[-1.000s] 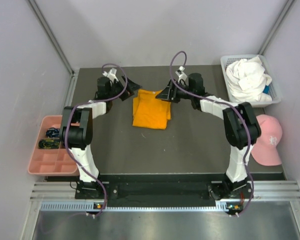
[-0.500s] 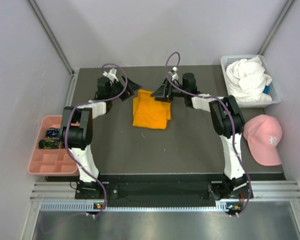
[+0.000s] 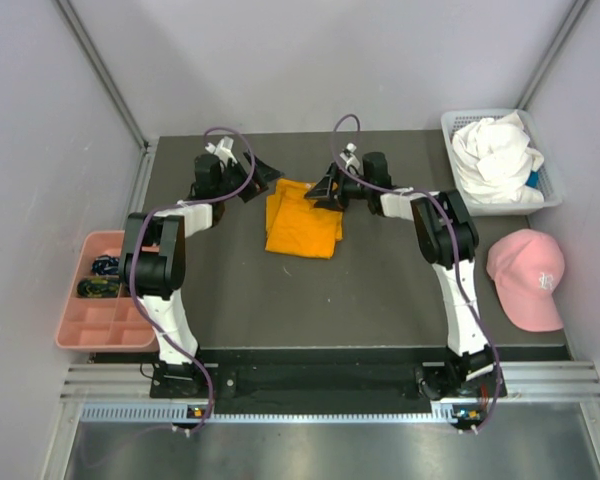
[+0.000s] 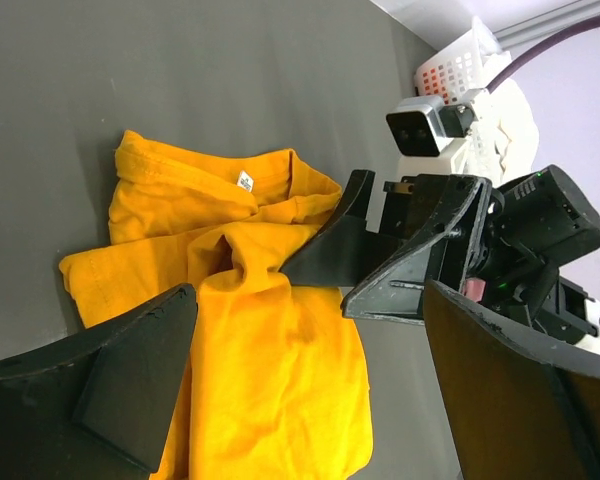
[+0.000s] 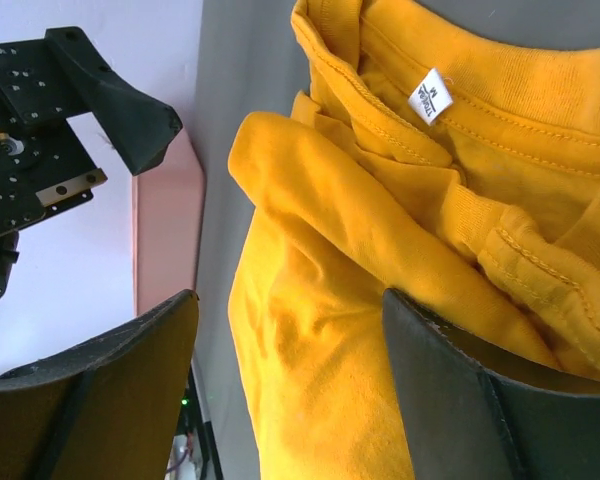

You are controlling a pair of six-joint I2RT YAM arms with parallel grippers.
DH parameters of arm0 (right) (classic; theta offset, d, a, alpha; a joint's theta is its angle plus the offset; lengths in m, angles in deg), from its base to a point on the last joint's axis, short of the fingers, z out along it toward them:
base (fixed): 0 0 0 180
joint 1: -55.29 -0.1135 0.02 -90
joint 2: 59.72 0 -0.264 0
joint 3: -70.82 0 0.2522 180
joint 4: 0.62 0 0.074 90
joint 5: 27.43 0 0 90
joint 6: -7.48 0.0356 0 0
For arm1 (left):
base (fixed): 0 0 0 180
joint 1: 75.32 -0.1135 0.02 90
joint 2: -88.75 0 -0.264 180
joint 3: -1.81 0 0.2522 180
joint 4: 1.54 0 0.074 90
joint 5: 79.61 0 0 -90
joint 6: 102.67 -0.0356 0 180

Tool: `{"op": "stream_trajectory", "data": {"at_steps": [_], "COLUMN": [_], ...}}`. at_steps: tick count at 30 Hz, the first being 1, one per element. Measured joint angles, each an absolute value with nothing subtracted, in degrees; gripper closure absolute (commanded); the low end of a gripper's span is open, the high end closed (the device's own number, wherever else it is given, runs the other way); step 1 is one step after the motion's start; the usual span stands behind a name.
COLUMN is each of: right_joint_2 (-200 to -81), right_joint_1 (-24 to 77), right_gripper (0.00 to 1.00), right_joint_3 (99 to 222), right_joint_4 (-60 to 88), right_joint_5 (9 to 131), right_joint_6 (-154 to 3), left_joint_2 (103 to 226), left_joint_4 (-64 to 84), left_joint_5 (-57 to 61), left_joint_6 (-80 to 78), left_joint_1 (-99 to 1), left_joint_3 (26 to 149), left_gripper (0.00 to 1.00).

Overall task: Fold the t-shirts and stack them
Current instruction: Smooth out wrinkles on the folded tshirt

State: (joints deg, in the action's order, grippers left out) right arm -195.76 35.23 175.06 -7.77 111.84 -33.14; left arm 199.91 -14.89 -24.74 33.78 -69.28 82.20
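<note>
The orange t-shirt [image 3: 300,228] lies folded in a rough rectangle at the middle back of the dark table, its collar and label toward the far edge. My left gripper [image 3: 264,177] hovers open just off its upper left corner, the orange t-shirt [image 4: 250,340] showing between the wide jaws. My right gripper [image 3: 325,189] is open at the upper right corner; one of its fingers [image 5: 480,400] touches a fold of the orange t-shirt [image 5: 350,310] and cloth fills the gap. The white t-shirt [image 3: 495,152] lies bunched in the basket.
A white basket [image 3: 548,198] stands at the back right corner. The pink cap [image 3: 525,278] lies right of the table near the wall. A pink compartment tray [image 3: 100,322] with small dark items sits off the left edge. Both arms reach far back.
The right arm has moved down, bringing its gripper from above the orange shirt onto its upper right corner. The left arm has not moved.
</note>
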Motion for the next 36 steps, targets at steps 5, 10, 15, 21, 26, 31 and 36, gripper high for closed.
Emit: {"op": "stream_trajectory", "data": {"at_steps": [5, 10, 15, 21, 26, 31, 36], "right_joint_2": [-195.87, -194.71, -190.89, -180.79, -173.14, -170.67, -170.65], "right_joint_1": [35.43, 35.60, 36.52, 37.42, 37.42, 37.42, 37.42], "right_gripper": [0.25, 0.24, 0.24, 0.23, 0.23, 0.23, 0.23], "right_joint_3": [175.67, 175.82, 175.65, 169.90, 162.45, 155.65, 151.85], "right_joint_4": [-6.50, -3.59, 2.11, 5.81, 6.00, 6.46, 8.15], "right_joint_5": [111.17, 109.68, 106.42, 103.49, 102.77, 101.90, 100.94], "right_joint_6": [-33.31, -35.56, -39.67, -43.26, -45.07, -46.38, -47.12], "left_joint_2": [199.91, 199.91, 199.91, 199.91, 199.91, 199.91, 200.37], "left_joint_4": [-14.54, -14.30, -14.23, -14.28, -14.47, -17.73, -23.65], "left_joint_5": [-24.74, -24.78, -25.77, -27.19, -29.88, -33.96, -37.02], "left_joint_6": [33.59, 33.41, 33.24, 32.87, 33.22, 35.99, 39.86], "left_joint_1": [-69.32, -69.34, -69.34, -69.32, -68.73, -65.84, -62.17], "left_joint_3": [82.20, 82.20, 82.20, 81.19, 79.77, 79.55, 79.53], "left_gripper": [0.01, 0.01, 0.01, 0.01, 0.01, 0.01, 0.01]}}
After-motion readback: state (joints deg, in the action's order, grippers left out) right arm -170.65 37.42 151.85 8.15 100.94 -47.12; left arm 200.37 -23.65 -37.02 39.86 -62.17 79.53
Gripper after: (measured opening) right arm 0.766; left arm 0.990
